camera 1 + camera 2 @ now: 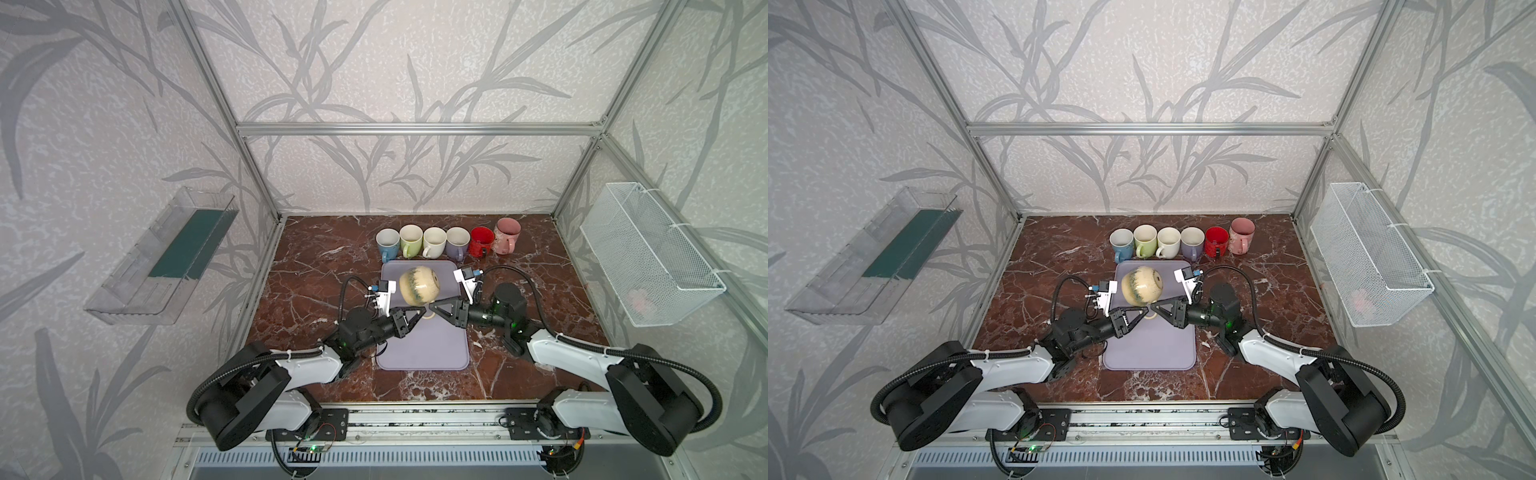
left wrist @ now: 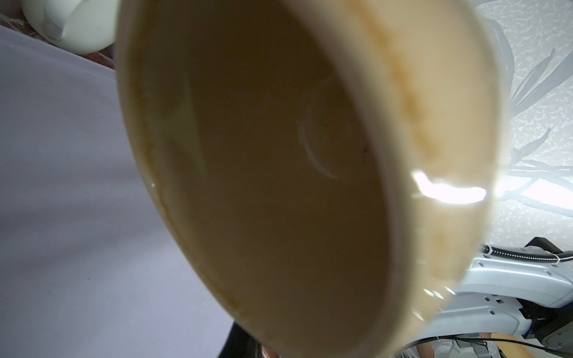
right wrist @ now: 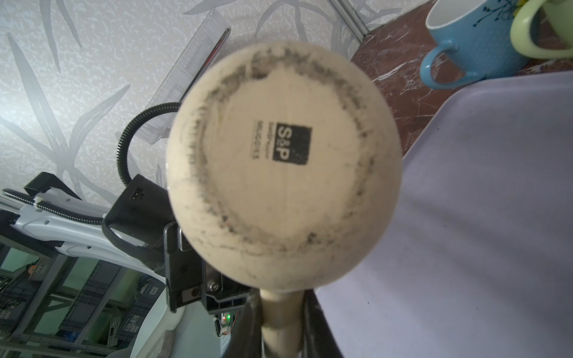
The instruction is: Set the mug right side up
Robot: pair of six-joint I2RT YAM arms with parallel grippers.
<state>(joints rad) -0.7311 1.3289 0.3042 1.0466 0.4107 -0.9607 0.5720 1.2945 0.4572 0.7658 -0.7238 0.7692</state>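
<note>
My right claw (image 1: 432,310) is clamped on the handle (image 3: 280,313) of the cream mug (image 1: 419,286). The mug lies on its side in the air over the lilac mat (image 1: 432,353) on the marble surface (image 1: 316,266), with its handle toward my bases. Its stamped bottom (image 3: 283,161) faces my right wrist and its mouth (image 2: 279,186) faces my left. My left claw (image 1: 419,311) has its tips at the same handle, but I cannot tell whether they pinch it. Six other mugs (image 1: 434,242) stand upright in a row just behind the mat.
</note>
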